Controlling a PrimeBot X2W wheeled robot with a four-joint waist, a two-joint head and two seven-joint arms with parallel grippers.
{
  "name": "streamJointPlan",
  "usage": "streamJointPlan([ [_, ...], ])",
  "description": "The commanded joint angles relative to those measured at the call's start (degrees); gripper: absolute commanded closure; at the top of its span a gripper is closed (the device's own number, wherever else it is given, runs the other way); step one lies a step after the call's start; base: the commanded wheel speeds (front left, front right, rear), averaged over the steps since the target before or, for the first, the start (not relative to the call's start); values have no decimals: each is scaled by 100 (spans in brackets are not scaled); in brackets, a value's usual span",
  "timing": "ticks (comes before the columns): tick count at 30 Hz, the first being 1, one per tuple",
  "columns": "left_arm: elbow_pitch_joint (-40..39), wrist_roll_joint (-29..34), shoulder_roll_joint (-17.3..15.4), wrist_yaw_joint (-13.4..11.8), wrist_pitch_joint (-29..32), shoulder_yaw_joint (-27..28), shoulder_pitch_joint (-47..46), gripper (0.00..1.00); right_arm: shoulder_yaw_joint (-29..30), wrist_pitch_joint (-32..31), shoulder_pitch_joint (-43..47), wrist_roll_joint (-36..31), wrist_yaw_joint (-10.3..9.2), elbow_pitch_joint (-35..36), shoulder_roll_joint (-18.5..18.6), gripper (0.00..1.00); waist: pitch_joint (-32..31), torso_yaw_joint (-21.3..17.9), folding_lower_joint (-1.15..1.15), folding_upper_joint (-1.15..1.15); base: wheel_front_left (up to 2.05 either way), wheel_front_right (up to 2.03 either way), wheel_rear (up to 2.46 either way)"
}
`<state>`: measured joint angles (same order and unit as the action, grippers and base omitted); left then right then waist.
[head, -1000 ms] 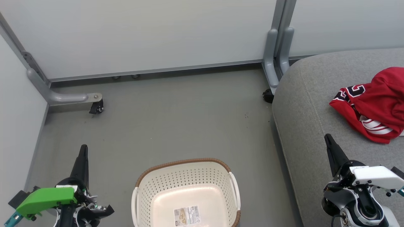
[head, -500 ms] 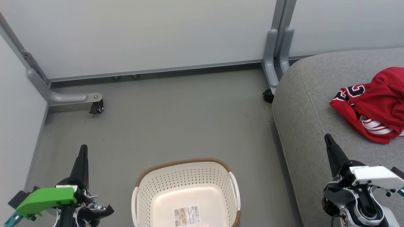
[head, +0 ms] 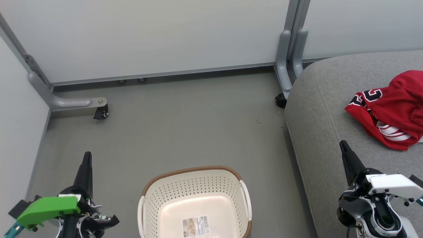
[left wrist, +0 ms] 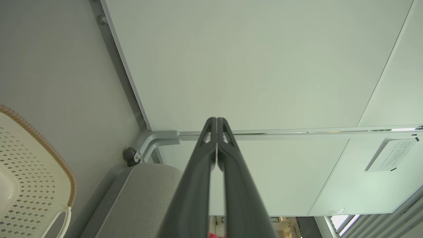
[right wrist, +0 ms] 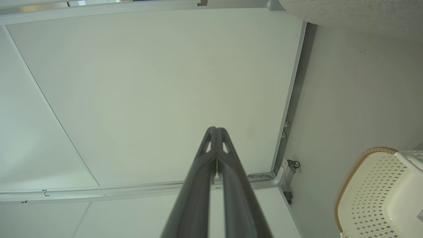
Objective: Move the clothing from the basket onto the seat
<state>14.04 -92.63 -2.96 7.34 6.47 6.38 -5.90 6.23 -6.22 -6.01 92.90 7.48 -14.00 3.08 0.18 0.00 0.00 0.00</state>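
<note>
The red clothing (head: 393, 109) lies crumpled on the light-grey seat (head: 324, 109) at the right of the head view. The cream basket (head: 195, 201) with a brown rim stands on the floor at the bottom centre, holding nothing but a paper label (head: 195, 226). My left gripper (head: 87, 156) rests at the lower left, shut and holding nothing, left of the basket. My right gripper (head: 343, 144) is over the seat's front part, shut and holding nothing, below the clothing. In the wrist views both pairs of fingers, left (left wrist: 216, 121) and right (right wrist: 215, 130), are pressed together.
White partition panels (head: 158, 36) wall in the grey floor (head: 185, 125) at the back and left. Their grey feet with castors stand at the left (head: 100, 112) and beside the seat (head: 281, 99).
</note>
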Motion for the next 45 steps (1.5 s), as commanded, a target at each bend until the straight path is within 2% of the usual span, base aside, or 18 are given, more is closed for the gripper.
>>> streamJointPlan([
  [1, 7, 24, -9, 36, 14, 20, -70, 100, 6, -22, -34, -38, 2, -12, 9, 100, 0, 0, 0, 0, 0, 0, 0],
  [45, 5, 33, -4, 36, 25, 27, -71, 100, 27, -31, -37, -47, 2, -12, -6, 100, 0, 0, 0, 0, 0, 0, 0],
])
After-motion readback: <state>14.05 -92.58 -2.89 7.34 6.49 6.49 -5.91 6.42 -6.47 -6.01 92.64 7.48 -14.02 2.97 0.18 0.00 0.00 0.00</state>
